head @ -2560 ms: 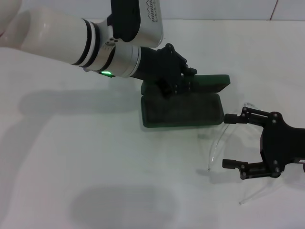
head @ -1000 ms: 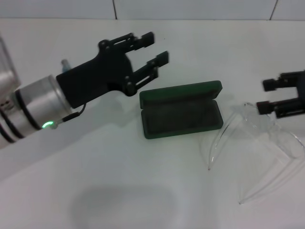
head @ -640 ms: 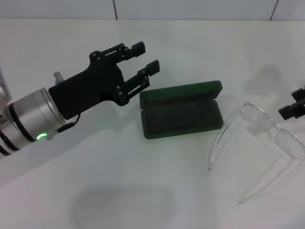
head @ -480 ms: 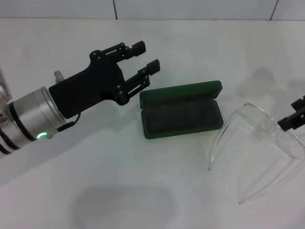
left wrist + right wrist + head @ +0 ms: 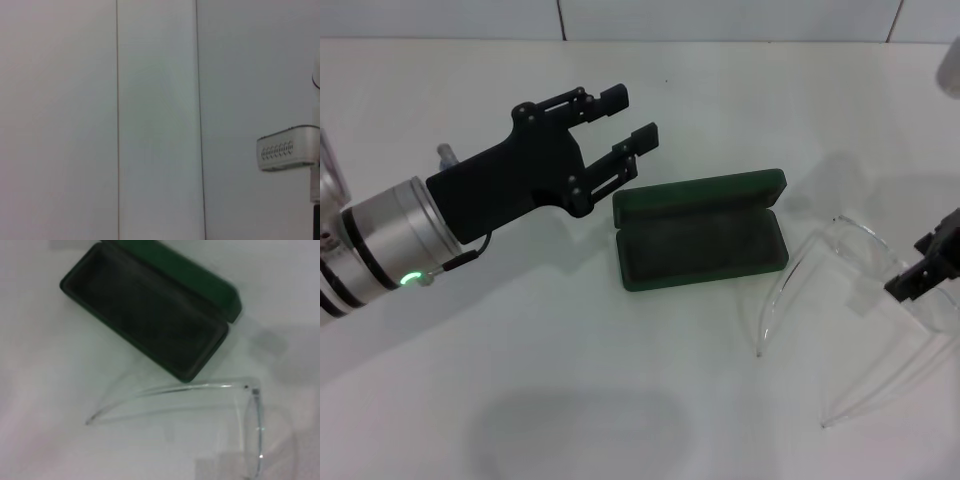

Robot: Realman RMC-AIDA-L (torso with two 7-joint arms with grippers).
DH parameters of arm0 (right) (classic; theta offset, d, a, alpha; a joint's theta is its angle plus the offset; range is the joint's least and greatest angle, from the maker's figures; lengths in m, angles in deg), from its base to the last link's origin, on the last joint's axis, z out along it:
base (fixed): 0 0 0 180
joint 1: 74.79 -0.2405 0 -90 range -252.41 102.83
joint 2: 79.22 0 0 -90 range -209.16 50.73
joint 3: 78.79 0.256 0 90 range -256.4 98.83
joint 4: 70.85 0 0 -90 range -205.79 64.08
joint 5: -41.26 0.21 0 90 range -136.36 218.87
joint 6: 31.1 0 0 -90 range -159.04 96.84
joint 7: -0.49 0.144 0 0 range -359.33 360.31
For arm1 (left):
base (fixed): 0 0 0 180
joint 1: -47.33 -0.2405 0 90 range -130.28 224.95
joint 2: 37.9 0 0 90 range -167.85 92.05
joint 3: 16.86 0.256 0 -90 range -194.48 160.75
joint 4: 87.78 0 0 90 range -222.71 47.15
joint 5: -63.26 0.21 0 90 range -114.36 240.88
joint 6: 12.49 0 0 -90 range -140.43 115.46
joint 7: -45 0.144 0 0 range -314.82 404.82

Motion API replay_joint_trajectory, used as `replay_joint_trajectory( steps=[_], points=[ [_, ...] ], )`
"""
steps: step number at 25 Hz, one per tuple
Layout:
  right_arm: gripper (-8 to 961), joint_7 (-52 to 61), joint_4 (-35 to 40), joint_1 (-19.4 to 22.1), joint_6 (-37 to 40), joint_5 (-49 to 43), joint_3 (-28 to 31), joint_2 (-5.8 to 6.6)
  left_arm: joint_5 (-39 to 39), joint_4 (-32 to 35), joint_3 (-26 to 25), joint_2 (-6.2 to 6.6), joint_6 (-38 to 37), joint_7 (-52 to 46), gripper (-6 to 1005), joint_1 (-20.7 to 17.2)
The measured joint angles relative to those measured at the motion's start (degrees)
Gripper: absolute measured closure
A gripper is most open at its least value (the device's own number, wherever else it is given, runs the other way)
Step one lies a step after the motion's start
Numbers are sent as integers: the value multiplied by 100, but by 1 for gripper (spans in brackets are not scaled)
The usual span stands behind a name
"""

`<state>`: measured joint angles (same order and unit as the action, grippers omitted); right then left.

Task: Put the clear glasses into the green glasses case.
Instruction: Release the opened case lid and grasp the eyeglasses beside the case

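The green glasses case (image 5: pixel 701 240) lies open in the middle of the white table, its dark grey lining up and its lid tilted back on the far side. Just right of it rest the clear glasses (image 5: pixel 861 296), arms unfolded and pointing toward the near edge. My left gripper (image 5: pixel 629 117) hovers open just left of and behind the case, holding nothing. Only a black part of my right gripper (image 5: pixel 929 266) shows at the right edge, over the glasses' front. The right wrist view looks down on the case (image 5: pixel 146 315) and the glasses (image 5: pixel 200 388) beside it.
The white table top (image 5: pixel 570 400) spreads to all sides of the case. A tiled wall runs along the back. The left wrist view shows only a pale wall with a white box-shaped device (image 5: pixel 287 148).
My left arm has pulled back from the case to the left, leaving it open. My right gripper has moved out to the right, mostly out of view, and come down lower, over the glasses.
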<state>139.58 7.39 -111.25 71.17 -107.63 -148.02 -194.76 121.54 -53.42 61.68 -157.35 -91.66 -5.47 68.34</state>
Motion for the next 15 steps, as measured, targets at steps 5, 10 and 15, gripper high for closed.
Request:
replay_joint_trajectory(
  steps=[5, 10, 15],
  points=[
    [233, 215, -206, -33, -316, -132, -570, -1, 7, -66, -56, 9, -2, 2, 509, 53],
    [277, 356, -298, -65, -665, -286, -766, -5, 8, -96, -58, 9, -4, 2, 509, 67],
    [324, 361, -370, -68, -764, -295, -846, -8, 8, -105, -58, 9, -8, 3, 508, 70]
  ],
)
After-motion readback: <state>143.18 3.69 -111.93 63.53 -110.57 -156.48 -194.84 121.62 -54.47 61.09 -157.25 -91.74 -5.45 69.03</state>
